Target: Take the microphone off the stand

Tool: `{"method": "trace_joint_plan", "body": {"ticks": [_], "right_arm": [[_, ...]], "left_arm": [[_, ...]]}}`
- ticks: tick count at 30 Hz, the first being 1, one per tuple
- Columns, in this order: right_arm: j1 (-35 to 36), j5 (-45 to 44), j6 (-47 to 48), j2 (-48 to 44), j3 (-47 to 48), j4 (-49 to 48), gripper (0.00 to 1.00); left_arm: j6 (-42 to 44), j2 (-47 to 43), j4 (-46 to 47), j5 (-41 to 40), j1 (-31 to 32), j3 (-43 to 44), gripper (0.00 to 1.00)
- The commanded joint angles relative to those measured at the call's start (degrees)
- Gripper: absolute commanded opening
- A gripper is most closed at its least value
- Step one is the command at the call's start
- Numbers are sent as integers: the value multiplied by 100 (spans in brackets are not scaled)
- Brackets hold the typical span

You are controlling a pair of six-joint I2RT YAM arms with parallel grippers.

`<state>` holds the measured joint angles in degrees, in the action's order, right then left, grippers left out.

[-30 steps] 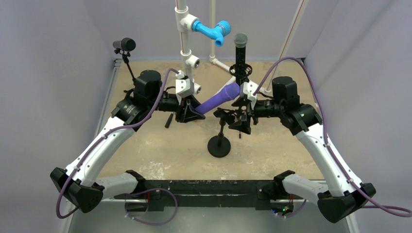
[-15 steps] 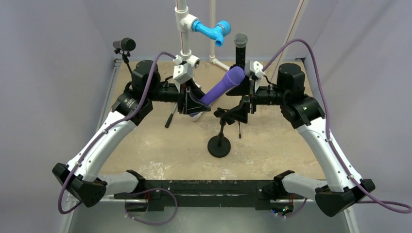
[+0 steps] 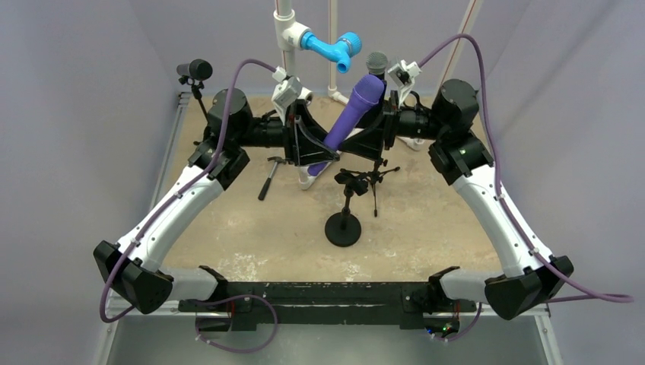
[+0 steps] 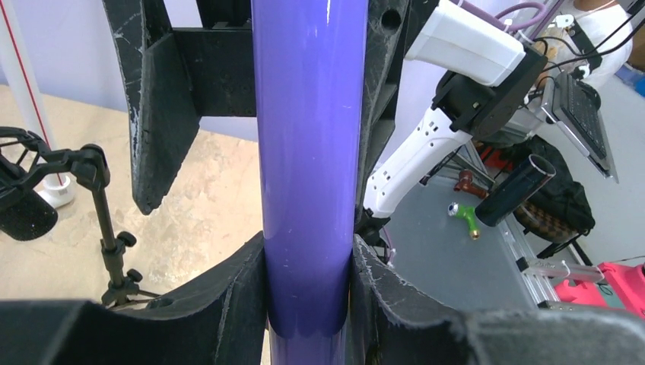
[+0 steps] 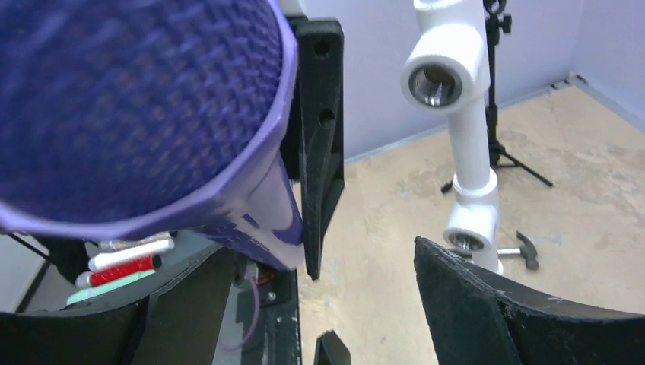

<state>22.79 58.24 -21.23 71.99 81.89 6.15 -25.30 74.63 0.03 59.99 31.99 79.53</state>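
Left hand: you're grasping the mic by its shaft.
Right hand: released, fingers spread beside the mic.
Mic: tilted in the air, above the stand.

Facing each other up high, the left end effector is clamped, the right end effector spread wide.

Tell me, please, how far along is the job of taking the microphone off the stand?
Done: the purple microphone is off the stand, whose clip sits empty. In hand: the left claw is shut on its body, holding it tilted; the right claw is open beside its head. Left: probably passing it to the right claw.
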Motion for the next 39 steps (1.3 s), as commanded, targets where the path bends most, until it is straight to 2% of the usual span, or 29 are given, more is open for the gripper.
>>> {"method": "trace_joint_plan", "body": {"ticks": [1,6,12,19,26,30,31,33,39], "right_arm": [[-84,220,-1277,83,23,-1711,83],[-181,253,-2384,114,-353,-3167,82],[-198,165,-2430,114,-448,-3222,78],[-202,75,-2472,101,-644,-3315,66],[-200,49,-2605,53,-839,-3556,71],[-198,56,-2631,61,-849,-3602,69],[-204,60,-2638,61,-854,-3624,66],[-213,69,-2671,61,-873,-3687,53],[-307,46,-2792,1,-936,-3855,3]], "left_arm": [[-729,-28,1034,92,28,-247,0],[-800,-57,1160,-18,37,-512,0],[-395,-69,671,-122,171,-525,0],[-559,24,790,-217,235,-482,0],[-1106,108,1359,-302,233,-529,0],[-1367,135,1639,-353,233,-578,0],[-1417,132,1709,-351,237,-605,0],[-1434,130,1745,-355,237,-622,0],[-1214,93,1472,-406,235,-640,0]]}}
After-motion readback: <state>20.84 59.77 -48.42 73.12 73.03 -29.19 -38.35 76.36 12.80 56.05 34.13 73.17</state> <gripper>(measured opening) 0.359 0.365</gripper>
